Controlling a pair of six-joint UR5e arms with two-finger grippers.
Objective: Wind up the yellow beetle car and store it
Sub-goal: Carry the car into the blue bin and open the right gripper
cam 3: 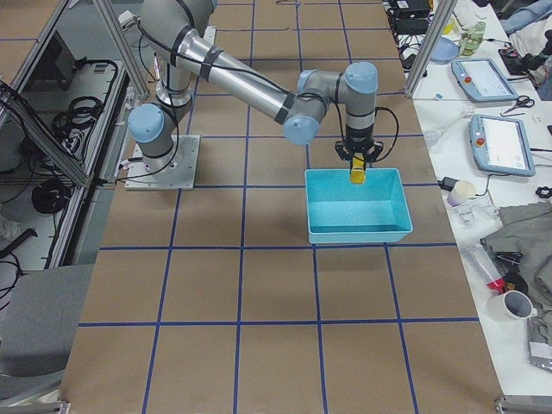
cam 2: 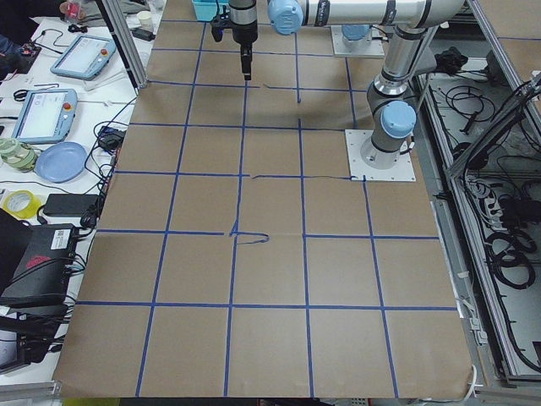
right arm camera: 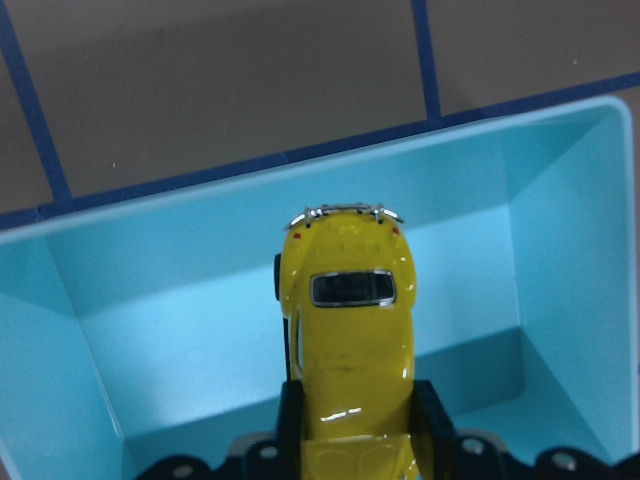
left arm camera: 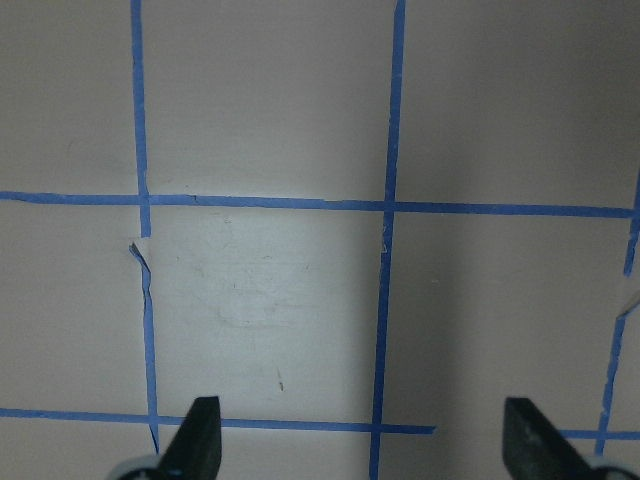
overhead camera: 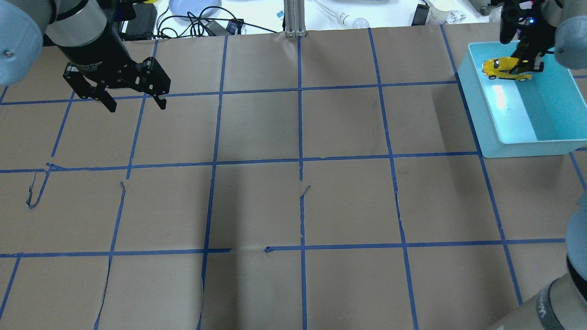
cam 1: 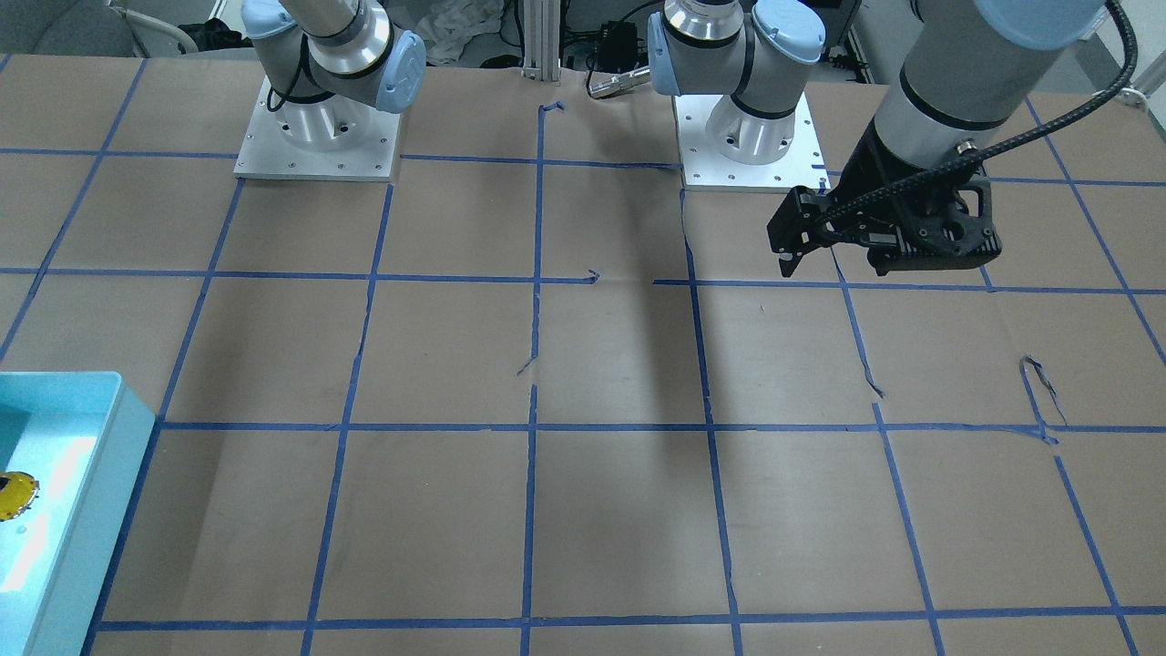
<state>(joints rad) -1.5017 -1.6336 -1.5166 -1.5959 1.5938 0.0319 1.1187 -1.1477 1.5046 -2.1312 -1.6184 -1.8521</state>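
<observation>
- While the yellow beetle car is gripped at its sides by the right gripper, which is closed onto it, it is held above the teal bin.
- The bin is placed by the far edge of the table.
- The left gripper is held wide open, empty, over the middle of the table.

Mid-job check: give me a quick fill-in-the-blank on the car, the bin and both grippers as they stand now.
1. The right gripper holds the ____ beetle car over the light-blue bin.
2. The left gripper has its jaws ____ and holds nothing.
3. Below the left gripper, the table is marked with lines of ____ tape.
Missing words: yellow; open; blue.
</observation>
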